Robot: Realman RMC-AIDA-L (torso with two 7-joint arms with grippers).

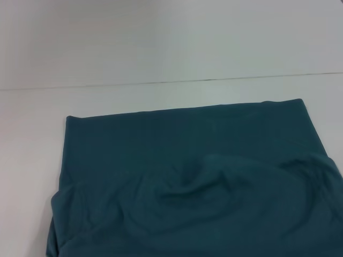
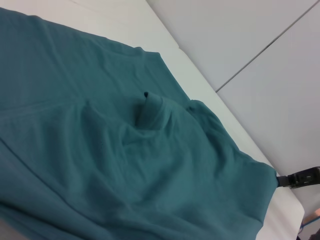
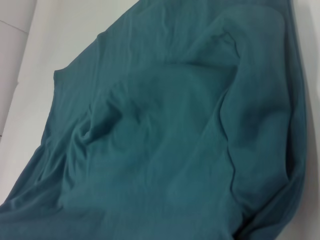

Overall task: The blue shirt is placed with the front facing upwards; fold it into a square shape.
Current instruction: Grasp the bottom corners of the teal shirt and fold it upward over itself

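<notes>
Our own fingers were out of view; one dark gripper showed at the edge of the large teal-blue cotton shirt, and we could not tell its state or which arm bore it. The shirt lay partly folded and rumpled on the white tabletop. We judged it soft, light and limp, best gripped at corners or hems.

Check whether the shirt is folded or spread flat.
Partly folded: the shirt has a rumpled layer doubled over its near half, with a straight far edge. No lettering shows.
</notes>
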